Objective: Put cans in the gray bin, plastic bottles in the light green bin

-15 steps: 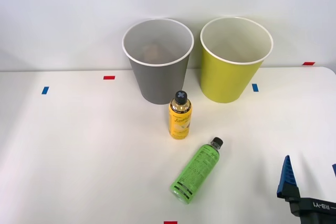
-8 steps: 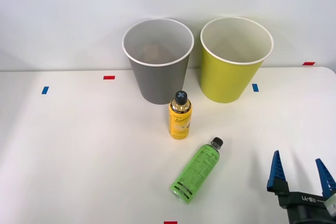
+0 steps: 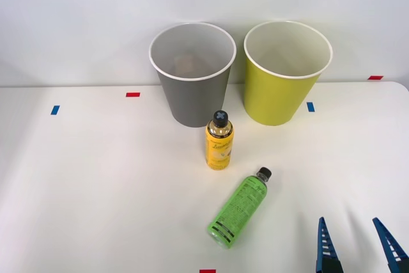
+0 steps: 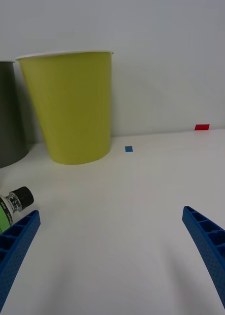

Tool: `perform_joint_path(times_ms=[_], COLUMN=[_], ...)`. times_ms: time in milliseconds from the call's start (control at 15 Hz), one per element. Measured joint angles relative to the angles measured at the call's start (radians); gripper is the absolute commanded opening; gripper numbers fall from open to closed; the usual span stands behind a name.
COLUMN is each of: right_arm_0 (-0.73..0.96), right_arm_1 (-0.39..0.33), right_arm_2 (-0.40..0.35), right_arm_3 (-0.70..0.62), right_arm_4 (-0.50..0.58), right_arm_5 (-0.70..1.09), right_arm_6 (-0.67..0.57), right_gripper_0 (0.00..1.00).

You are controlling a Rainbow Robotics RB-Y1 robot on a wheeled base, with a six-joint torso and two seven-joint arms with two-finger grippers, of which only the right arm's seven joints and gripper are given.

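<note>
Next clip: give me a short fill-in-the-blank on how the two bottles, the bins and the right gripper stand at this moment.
1. The yellow bottle stands upright in front of the ____ bin.
2. The green bottle lies on its ____ on the table.
3. The right gripper has its fingers ____, holding nothing.
4. The light green bin stands to the robot's ____ of the gray bin.

Missing words: gray; side; open; right

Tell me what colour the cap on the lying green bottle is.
Black. The cap of the green bottle shows best in the right wrist view.
</note>
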Motion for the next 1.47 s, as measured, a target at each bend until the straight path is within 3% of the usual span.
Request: perform_joint_path(times_ms=[133,667,1467], right_arm_0=[0.038,0.112,0.115], right_arm_1=[0.018,0.027,0.028], right_arm_2=[0.01,0.088,0.094], right_arm_3=[0.0,0.0,0.0], right_arm_4=[-0.015,-0.014,-0.014], right_arm_5=[-0.007,-0.007,-0.007], right_arm_6=[0.063,0.087,0.092], right_gripper_0=[1.0,1.0,1.0])
